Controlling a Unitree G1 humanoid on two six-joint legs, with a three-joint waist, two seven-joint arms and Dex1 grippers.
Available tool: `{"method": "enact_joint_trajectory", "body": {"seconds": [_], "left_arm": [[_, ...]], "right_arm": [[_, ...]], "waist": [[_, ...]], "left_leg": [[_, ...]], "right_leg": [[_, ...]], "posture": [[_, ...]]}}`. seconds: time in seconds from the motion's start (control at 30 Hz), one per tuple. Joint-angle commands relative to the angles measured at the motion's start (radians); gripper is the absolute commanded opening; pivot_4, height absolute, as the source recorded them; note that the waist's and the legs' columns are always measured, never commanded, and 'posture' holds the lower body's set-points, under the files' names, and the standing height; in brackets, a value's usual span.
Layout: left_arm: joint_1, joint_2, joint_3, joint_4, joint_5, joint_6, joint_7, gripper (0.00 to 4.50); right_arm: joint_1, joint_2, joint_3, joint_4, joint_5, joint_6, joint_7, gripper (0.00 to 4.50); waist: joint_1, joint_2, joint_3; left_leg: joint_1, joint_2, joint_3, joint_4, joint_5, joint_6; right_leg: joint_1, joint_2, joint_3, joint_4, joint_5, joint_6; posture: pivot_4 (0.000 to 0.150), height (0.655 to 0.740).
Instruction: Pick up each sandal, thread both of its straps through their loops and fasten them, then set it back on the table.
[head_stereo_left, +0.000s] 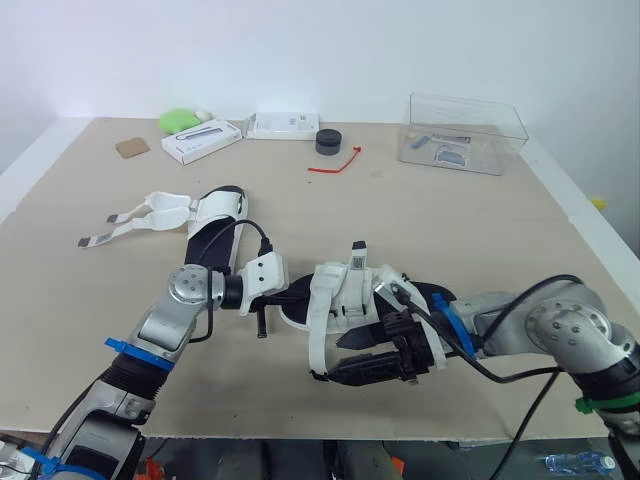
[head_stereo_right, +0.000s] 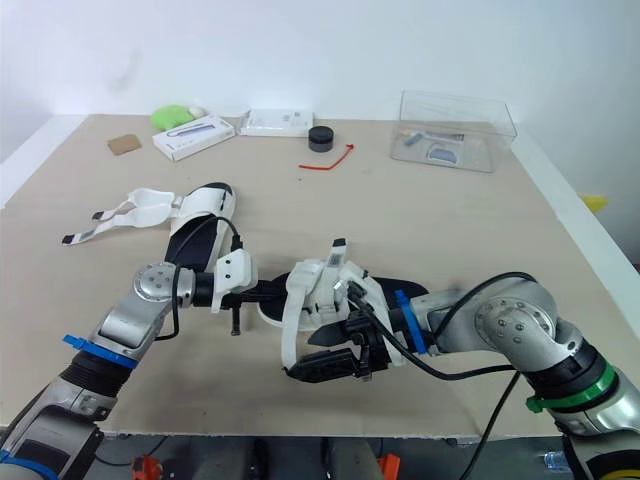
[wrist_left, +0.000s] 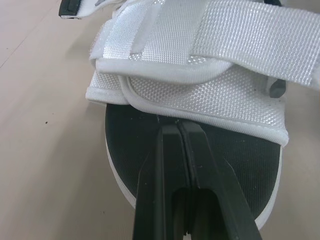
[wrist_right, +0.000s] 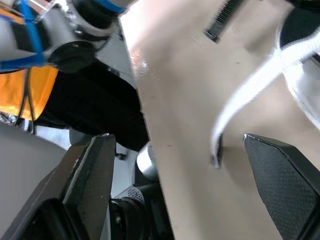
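A white-strapped sandal with a black insole (head_stereo_left: 345, 295) lies mid-table between my two grippers. My left gripper (head_stereo_left: 283, 298) is shut, its fingertips (wrist_left: 176, 131) resting together on the toe end of the insole, just short of the front strap (wrist_left: 210, 55). My right gripper (head_stereo_left: 342, 360) is open at the sandal's near side. A loose white strap (wrist_right: 235, 112) hangs down between its spread fingers (wrist_right: 95, 170) without touching them. The second sandal (head_stereo_left: 215, 215) lies at the back left, with its undone straps (head_stereo_left: 130, 222) trailing to the left.
Along the far edge stand a clear plastic box (head_stereo_left: 462, 132), two white boxes (head_stereo_left: 201, 140) (head_stereo_left: 283, 125), a black puck (head_stereo_left: 328, 141), a red tie (head_stereo_left: 335, 163), a green object (head_stereo_left: 178, 120) and a brown square (head_stereo_left: 131, 148). The table's front edge (head_stereo_left: 300, 436) is close to the grippers.
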Motion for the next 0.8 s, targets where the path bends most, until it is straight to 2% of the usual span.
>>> {"method": "enact_joint_trajectory", "body": {"seconds": [0.03,0.43,0.47,0.53,0.57,0.6,0.77,0.8], "left_arm": [[0.007,0.003,-0.012,0.009,0.016,0.006,0.005,0.00],[0.014,-0.003,-0.016,-0.001,0.017,0.013,0.013,0.00],[0.013,-0.003,-0.016,0.001,0.017,0.013,0.013,0.00],[0.007,-0.004,-0.015,0.008,0.017,0.011,0.012,0.00],[0.005,-0.004,-0.014,0.010,0.017,0.011,0.013,0.00],[0.004,-0.005,-0.014,0.011,0.017,0.011,0.013,0.00],[0.005,-0.005,-0.014,0.012,0.018,0.009,0.013,0.00],[0.005,-0.006,-0.014,0.011,0.018,0.010,0.014,0.00]], "right_arm": [[-0.044,0.061,-0.030,0.034,0.011,0.064,-0.066,4.39],[-0.058,0.167,-0.088,0.086,0.066,0.206,-0.204,4.39],[-0.064,0.178,-0.091,0.094,0.075,0.213,-0.218,3.88],[-0.075,0.197,-0.089,0.102,0.073,0.229,-0.240,3.39],[-0.076,0.204,-0.088,0.105,0.073,0.237,-0.252,2.85],[-0.075,0.210,-0.089,0.106,0.070,0.246,-0.262,2.55],[-0.069,0.234,-0.097,0.114,0.058,0.269,-0.301,0.37],[-0.068,0.236,-0.100,0.117,0.058,0.272,-0.308,0.17]], "waist": [[0.000,0.000,0.000],[-0.001,0.000,0.000],[-0.001,0.000,0.000],[-0.002,0.000,0.000],[-0.002,0.000,0.000],[-0.001,0.000,0.000],[-0.001,0.000,0.000],[-0.001,0.000,0.000]], "left_leg": [[-0.001,0.000,0.000,0.000,0.000,0.000],[-0.001,0.000,-0.001,0.001,0.000,0.000],[-0.001,0.000,-0.001,0.001,0.000,0.000],[-0.002,0.000,-0.001,0.001,0.000,0.000],[-0.002,0.000,-0.001,0.001,0.000,0.000],[-0.002,0.000,-0.002,0.001,0.000,0.000],[-0.002,0.000,-0.002,0.001,0.000,0.000],[-0.002,0.000,-0.002,0.001,0.000,0.000]], "right_leg": [[0.000,0.000,0.000,0.000,0.000,0.000],[0.000,0.000,-0.001,0.000,0.000,0.001],[0.000,0.000,-0.001,0.000,0.000,0.001],[0.000,0.000,-0.001,0.000,0.000,0.001],[0.000,0.000,-0.001,0.000,0.000,0.001],[0.000,0.000,-0.001,0.000,0.000,0.001],[0.000,0.000,-0.001,0.000,0.000,0.001],[0.000,0.000,-0.001,0.000,0.000,0.001]], "posture": [[0.150,0.7400],[0.150,0.7400],[0.150,0.7400],[0.150,0.7400],[0.150,0.7400],[0.150,0.7400],[0.150,0.7400],[0.150,0.7400]]}}
